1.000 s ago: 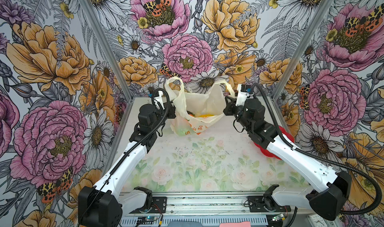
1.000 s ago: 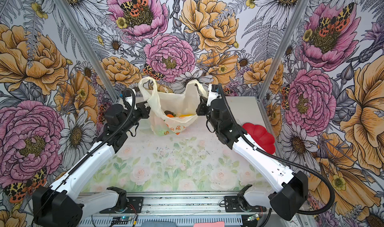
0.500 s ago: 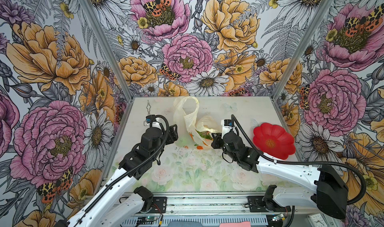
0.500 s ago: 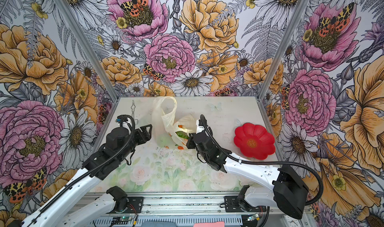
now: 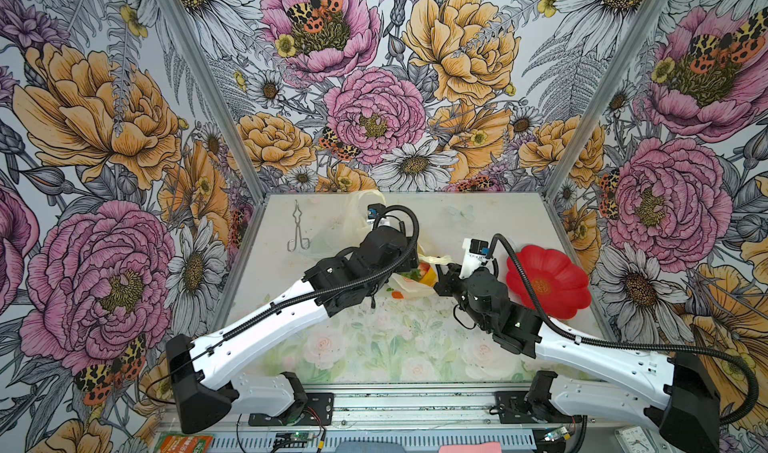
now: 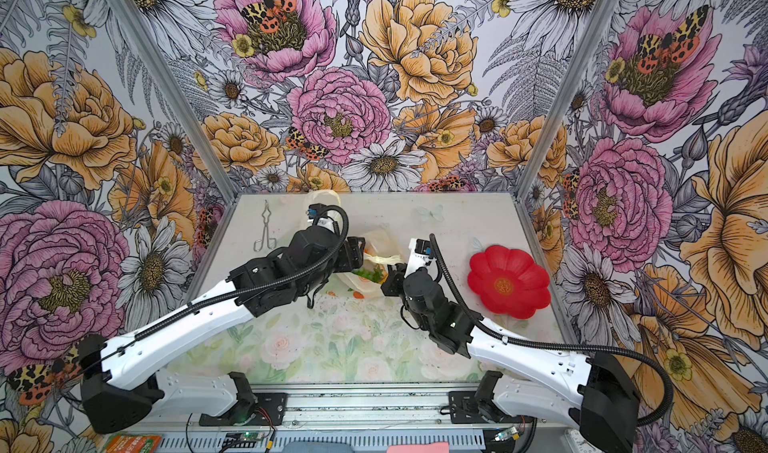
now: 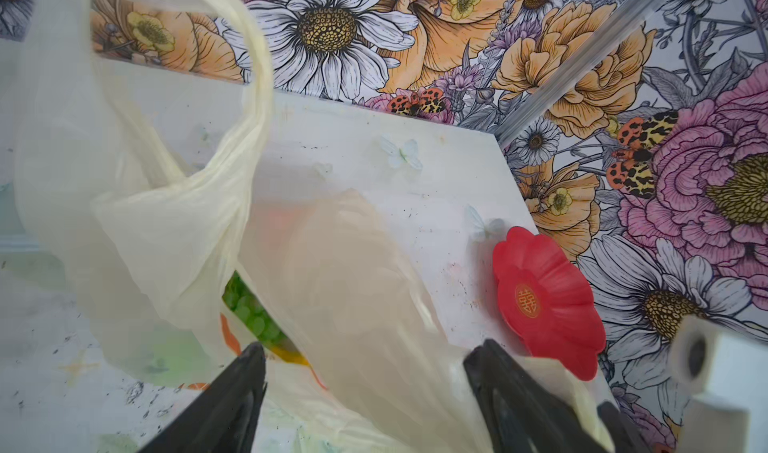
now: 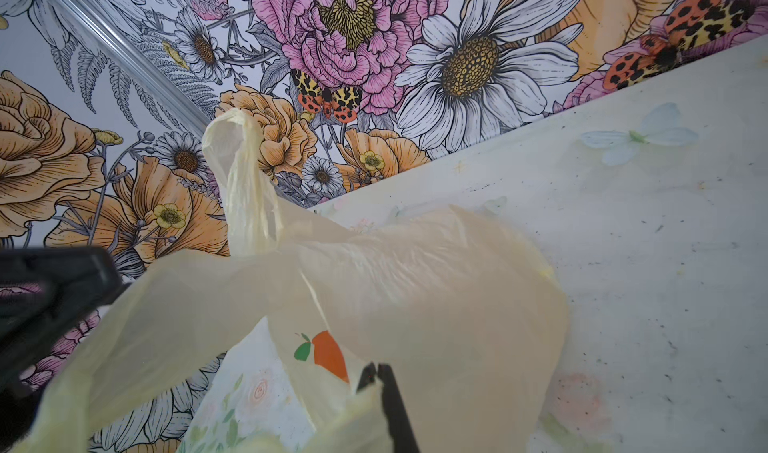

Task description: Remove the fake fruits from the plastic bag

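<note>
Left hand [image 7: 370, 351] spread open, plastic bag [image 7: 353, 272] slack between its jaws, right hand [image 8: 376, 374] clenched on the bag's edge, fake fruits [image 7: 249, 318] inside.

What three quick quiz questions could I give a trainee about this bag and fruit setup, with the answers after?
1. True or false: a fruit lies on the red plate.
2. The right gripper is: A wide open; B shut on the plastic bag; C shut on nothing.
3. Fill in: the green grape bunch sits ___ the bag.
Key: 1 false; 2 B; 3 inside.
</note>
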`<state>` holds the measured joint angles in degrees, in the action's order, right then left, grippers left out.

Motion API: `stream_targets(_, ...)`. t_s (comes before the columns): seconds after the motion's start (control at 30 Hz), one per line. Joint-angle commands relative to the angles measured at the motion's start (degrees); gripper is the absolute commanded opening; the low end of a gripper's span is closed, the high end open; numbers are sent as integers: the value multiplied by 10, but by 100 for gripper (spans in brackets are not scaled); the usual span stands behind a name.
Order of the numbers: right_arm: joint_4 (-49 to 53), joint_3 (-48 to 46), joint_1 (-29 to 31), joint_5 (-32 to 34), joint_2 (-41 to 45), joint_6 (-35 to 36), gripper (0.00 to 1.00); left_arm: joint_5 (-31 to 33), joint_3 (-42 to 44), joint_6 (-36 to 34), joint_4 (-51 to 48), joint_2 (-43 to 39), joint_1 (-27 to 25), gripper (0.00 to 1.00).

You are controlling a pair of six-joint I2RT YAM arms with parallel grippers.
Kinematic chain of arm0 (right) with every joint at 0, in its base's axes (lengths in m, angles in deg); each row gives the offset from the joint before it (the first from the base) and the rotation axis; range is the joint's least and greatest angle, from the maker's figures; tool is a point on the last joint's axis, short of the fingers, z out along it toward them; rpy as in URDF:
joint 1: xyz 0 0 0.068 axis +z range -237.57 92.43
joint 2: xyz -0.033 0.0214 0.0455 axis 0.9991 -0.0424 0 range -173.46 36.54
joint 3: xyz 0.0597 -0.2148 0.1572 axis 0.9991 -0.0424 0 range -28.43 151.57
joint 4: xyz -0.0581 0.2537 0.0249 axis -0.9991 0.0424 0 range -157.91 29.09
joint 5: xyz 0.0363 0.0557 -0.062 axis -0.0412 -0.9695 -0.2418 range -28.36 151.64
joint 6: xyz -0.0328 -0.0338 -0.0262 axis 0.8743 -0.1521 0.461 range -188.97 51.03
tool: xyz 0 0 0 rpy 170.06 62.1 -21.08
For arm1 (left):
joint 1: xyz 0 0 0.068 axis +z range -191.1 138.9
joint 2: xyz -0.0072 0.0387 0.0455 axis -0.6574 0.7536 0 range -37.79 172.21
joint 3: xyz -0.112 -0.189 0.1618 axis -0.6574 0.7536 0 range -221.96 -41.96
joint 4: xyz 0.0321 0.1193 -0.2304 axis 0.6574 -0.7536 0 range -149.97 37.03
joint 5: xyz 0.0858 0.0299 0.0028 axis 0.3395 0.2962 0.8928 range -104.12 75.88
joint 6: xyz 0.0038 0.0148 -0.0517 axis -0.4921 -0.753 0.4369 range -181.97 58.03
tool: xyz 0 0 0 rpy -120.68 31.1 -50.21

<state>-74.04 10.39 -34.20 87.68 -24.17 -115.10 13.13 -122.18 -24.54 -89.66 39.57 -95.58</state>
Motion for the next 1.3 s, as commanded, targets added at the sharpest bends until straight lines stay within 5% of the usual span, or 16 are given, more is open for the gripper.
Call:
stream_targets(0.0,-9,-10,9,20,8,-12,0,-27,-103,-27,6,72,32,82)
stream_targets(0.2,-8,-19,17,27,14,-7,0,-59,-235,-17,-34,232,103,83)
stream_targets(0.4,12,-25,14,55,22,-6,0,-79,-271,-15,-81,311,150,83)
stream_targets(0.77,37,-4,-8,64,9,7,0,21,-19,12,-44,84,119,82)
stream_targets(1.07,36,14,-14,50,-16,8,0,-26,152,50,-1,-13,148,81)
stream_targets(1.27,36,14,-19,38,-16,-4,0,-32,169,55,12,-27,123,81)
